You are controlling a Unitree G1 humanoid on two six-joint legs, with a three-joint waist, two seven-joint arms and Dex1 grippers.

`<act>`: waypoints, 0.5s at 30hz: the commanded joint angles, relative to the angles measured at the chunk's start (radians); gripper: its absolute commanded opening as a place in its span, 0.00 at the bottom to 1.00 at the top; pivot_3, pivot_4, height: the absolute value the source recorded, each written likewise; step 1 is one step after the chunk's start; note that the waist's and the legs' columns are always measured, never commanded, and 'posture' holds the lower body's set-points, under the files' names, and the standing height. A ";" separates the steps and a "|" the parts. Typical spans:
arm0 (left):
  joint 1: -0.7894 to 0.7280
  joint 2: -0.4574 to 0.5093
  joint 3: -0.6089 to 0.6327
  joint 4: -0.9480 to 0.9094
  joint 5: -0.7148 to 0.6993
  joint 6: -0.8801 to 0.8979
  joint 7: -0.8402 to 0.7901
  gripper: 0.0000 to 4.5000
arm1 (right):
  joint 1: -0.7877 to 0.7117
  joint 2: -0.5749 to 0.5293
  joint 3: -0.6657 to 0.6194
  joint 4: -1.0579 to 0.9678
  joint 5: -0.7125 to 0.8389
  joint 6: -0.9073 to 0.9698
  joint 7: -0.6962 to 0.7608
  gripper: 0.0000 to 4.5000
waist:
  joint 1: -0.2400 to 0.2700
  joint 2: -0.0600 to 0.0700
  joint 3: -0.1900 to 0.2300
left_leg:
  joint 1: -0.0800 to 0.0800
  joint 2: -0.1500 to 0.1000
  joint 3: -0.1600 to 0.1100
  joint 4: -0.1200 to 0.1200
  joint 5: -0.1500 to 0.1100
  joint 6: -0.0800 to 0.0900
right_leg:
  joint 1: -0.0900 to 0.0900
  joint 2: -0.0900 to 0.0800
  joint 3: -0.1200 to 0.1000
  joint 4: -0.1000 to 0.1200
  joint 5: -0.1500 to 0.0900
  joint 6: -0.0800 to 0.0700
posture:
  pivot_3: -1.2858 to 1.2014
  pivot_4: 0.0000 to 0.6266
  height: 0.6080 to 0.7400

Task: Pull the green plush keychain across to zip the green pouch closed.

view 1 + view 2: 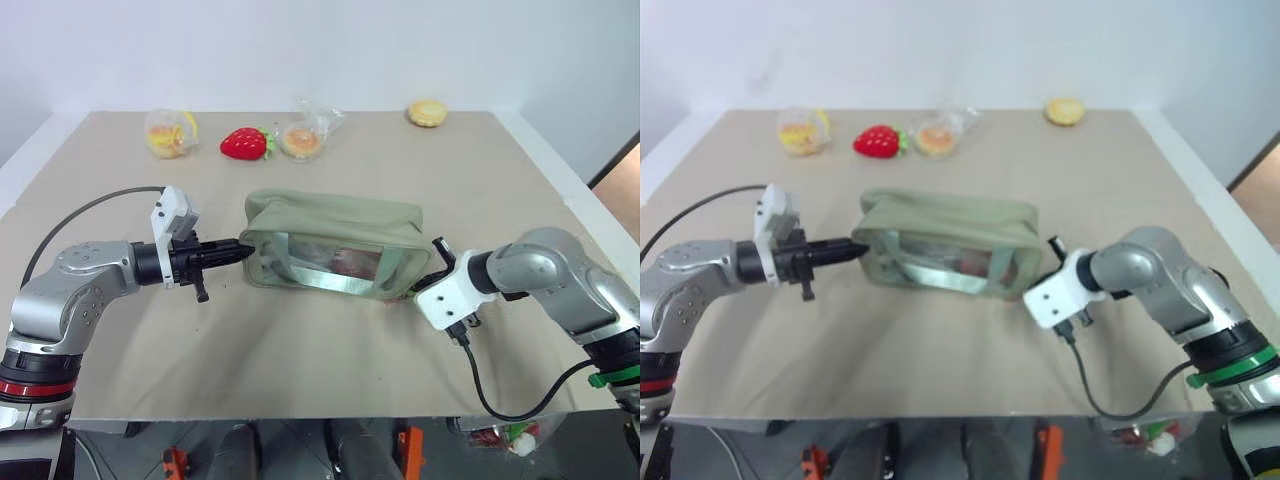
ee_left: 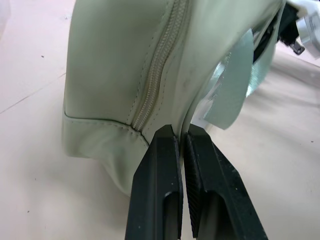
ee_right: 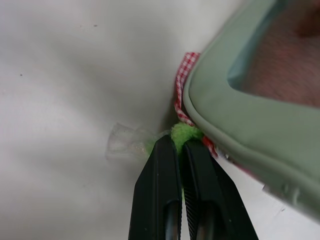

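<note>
The green pouch (image 1: 335, 225) lies in the middle of the table, its clear window side facing me and its zipper (image 2: 155, 75) running along the top. My left gripper (image 1: 243, 249) is shut on the fabric seam at the pouch's left end (image 2: 100, 135). My right gripper (image 3: 181, 145) is at the pouch's right end, angled down, and is shut on the green plush keychain (image 3: 184, 134), a lime fuzzy tuft just past the fingertips. A strip of red-and-white checked cloth (image 3: 186, 65) shows beside the pouch's edge there.
At the back of the table lie a red plush strawberry (image 1: 243, 143), two clear bags of toy food (image 1: 168, 133) (image 1: 303, 135) and a round yellow toy bun (image 1: 427, 112). A black cable (image 1: 480, 385) hangs off my right wrist near the table's front edge.
</note>
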 commanded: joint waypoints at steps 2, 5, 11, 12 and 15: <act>0.008 0.000 0.034 -0.043 -0.022 0.005 0.011 0.00 | -0.011 0.023 0.024 0.019 -0.012 -0.038 0.012 0.02 | 0.000 -0.002 -0.001 | 0.001 0.000 0.000 0.000 0.000 0.000 | 0.001 0.000 0.000 0.000 0.000 0.000 | 0.52 0.24 1.00; 0.034 0.001 0.047 -0.049 -0.021 0.008 0.023 0.00 | -0.026 0.032 -0.022 0.047 0.038 0.033 0.022 0.02 | -0.001 -0.003 -0.002 | 0.001 0.000 0.000 0.000 0.000 0.000 | 0.001 0.000 0.000 0.000 0.000 0.000 | 0.52 0.24 1.00; 0.083 0.005 0.066 -0.028 -0.004 -0.006 0.044 0.00 | -0.024 0.018 -0.179 0.115 0.221 0.256 0.041 0.02 | -0.001 -0.003 -0.002 | 0.001 0.000 0.000 0.000 0.000 0.000 | 0.001 0.000 0.000 0.000 0.001 -0.001 | 0.52 0.24 1.00; 0.088 0.006 0.069 -0.025 -0.003 -0.008 0.044 0.00 | -0.016 0.008 -0.204 0.120 0.249 0.286 0.048 0.02 | 0.000 -0.003 -0.001 | 0.001 0.000 0.000 0.000 0.000 0.000 | 0.001 0.000 0.000 0.000 0.001 -0.001 | 0.52 0.24 1.00; 0.096 0.005 0.079 -0.019 -0.011 -0.001 0.047 0.00 | 0.043 -0.027 -0.277 0.124 0.338 0.355 0.073 0.02 | 0.002 -0.003 -0.002 | 0.001 0.000 0.000 0.000 0.000 0.000 | 0.001 0.000 0.000 0.000 0.000 -0.001 | 0.52 0.24 1.00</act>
